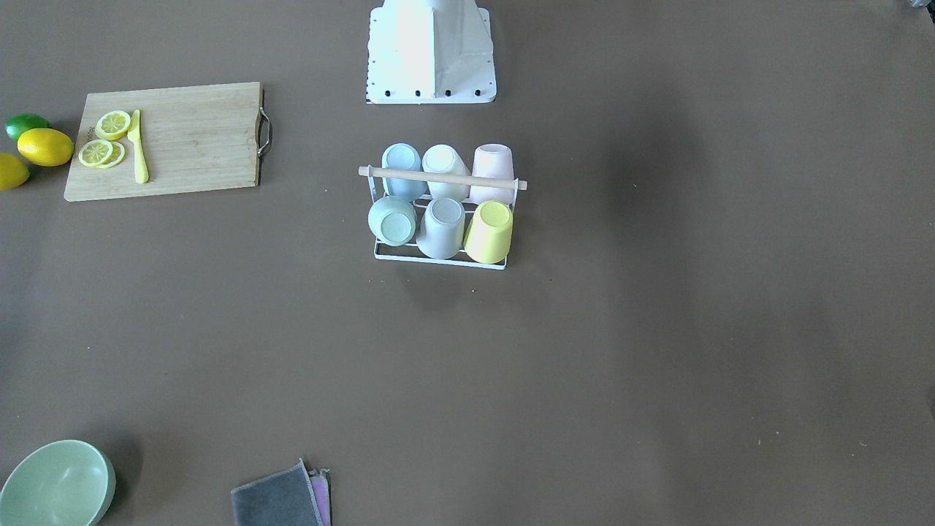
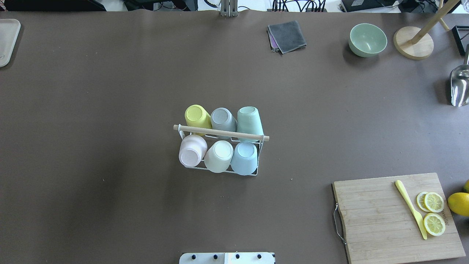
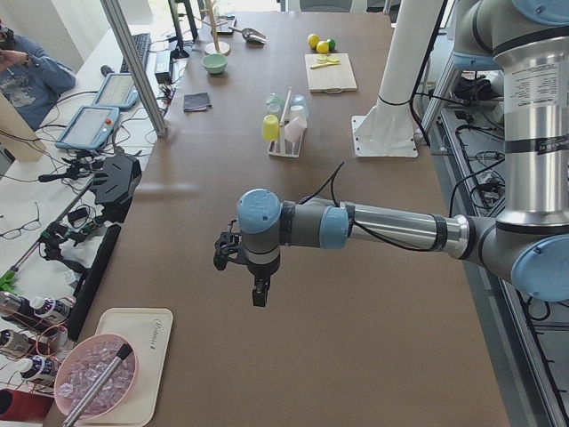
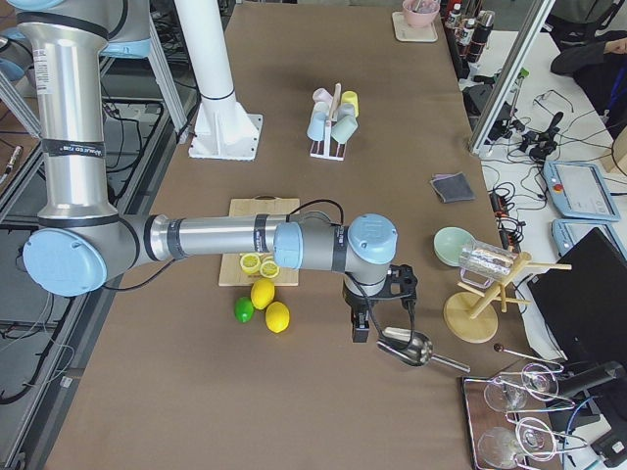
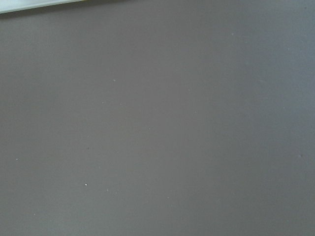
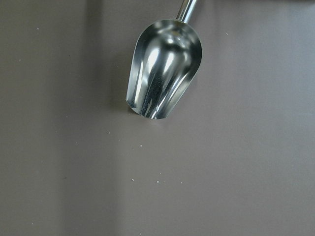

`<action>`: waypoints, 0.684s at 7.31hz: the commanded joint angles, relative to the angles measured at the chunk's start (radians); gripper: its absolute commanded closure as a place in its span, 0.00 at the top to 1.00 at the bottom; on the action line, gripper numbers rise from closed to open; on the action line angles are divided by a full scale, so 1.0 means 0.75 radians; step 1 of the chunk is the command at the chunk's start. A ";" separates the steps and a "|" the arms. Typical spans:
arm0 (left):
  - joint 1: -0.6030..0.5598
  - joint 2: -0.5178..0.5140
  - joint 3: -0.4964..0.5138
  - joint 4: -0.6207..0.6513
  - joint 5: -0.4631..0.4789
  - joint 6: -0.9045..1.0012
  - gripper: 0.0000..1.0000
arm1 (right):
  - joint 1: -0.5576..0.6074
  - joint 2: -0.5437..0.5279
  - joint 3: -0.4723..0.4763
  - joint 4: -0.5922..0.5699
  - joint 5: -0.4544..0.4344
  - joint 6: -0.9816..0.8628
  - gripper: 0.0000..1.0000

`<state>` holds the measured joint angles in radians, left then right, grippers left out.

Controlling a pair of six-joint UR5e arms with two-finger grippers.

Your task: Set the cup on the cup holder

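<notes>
Cup holder (image 2: 221,132) sits at frame centre in the overhead view, its rod handle and long axis running left–right. Six cups (image 2: 219,156) sit inverted on the prongs, both rows leaning away from the rod. No loose cup seen. Left gripper (image 3: 258,295) and right gripper (image 4: 360,331) hang well apart from it, at opposite table ends, neither clearly nearer. Whether the fingers are apart or together, cannot tell.

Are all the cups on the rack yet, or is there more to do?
It looks done. Six cups sit upside down on the cup holder, filling both rows. Nothing is in hand: the left gripper and right gripper hang far from it. No loose cup shows on the table.
</notes>
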<state>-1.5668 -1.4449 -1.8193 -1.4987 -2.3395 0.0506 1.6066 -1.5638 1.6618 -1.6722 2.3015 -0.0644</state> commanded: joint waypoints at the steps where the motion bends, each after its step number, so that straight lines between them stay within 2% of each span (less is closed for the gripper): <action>1: 0.001 -0.006 0.002 0.000 -0.004 0.000 0.99 | -0.001 -0.001 -0.003 0.000 0.001 0.000 1.00; 5: 0.001 0.004 -0.008 0.000 -0.006 0.000 0.99 | 0.001 0.001 0.001 -0.002 -0.001 0.000 1.00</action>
<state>-1.5657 -1.4471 -1.8252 -1.4987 -2.3435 0.0506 1.6072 -1.5637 1.6628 -1.6750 2.3010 -0.0654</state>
